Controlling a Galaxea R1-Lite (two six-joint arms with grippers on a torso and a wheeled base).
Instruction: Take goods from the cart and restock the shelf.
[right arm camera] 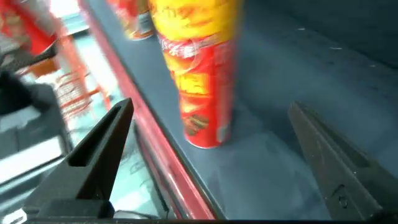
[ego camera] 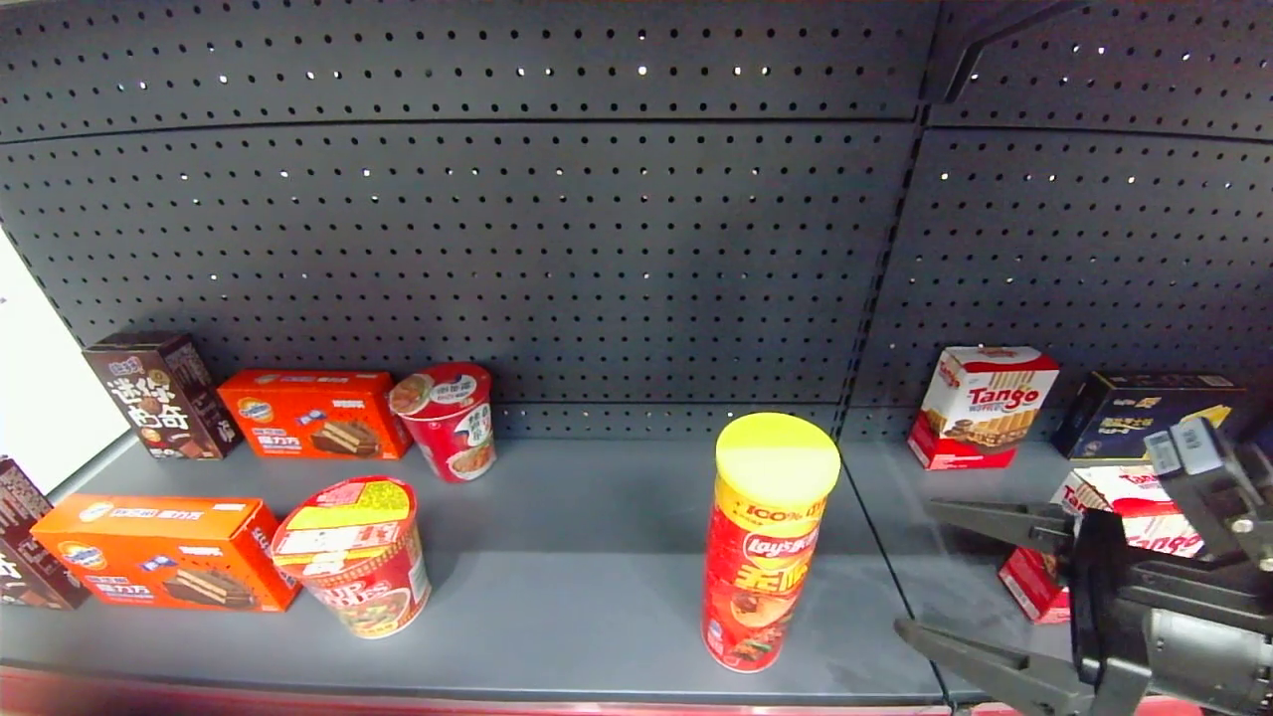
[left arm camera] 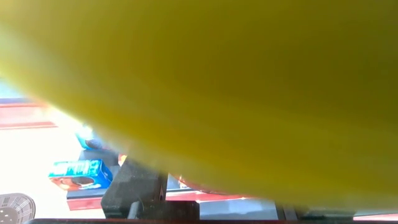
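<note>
Red trim (ego camera: 298, 691) runs along the front edge of the grey shelf (ego camera: 587, 557).

1. Front row. One can (ego camera: 766, 542), red with a yellow lid, stands upright near the front edge, just left of the seam between the two bays. The right gripper (ego camera: 915, 569) hangs just beside the can on its right, apart from it, with its jaws spread wide and nothing held. We count one cup (ego camera: 353, 557), one orange box (ego camera: 164, 552) and one brown box (ego camera: 25, 537) towards the left end. One wafer box (ego camera: 1129, 522) lies in the right bay, partly behind the gripper.

2. Back row. We count a second cup (ego camera: 448, 418), a second orange box (ego camera: 313, 413) and a second brown box (ego camera: 159, 393) on the left. A second wafer box (ego camera: 985, 403) and one dark blue box (ego camera: 1144, 413) are on the right.

3. Rear. Dark pegboard (ego camera: 597, 249) backs both bays.

4. Left arm. A yellow surface (left arm camera: 236, 87) sits close before the wrist camera, above the left gripper (left arm camera: 134, 190). We cannot tell how far this gripper is open, but it is most likely holding something.
</note>
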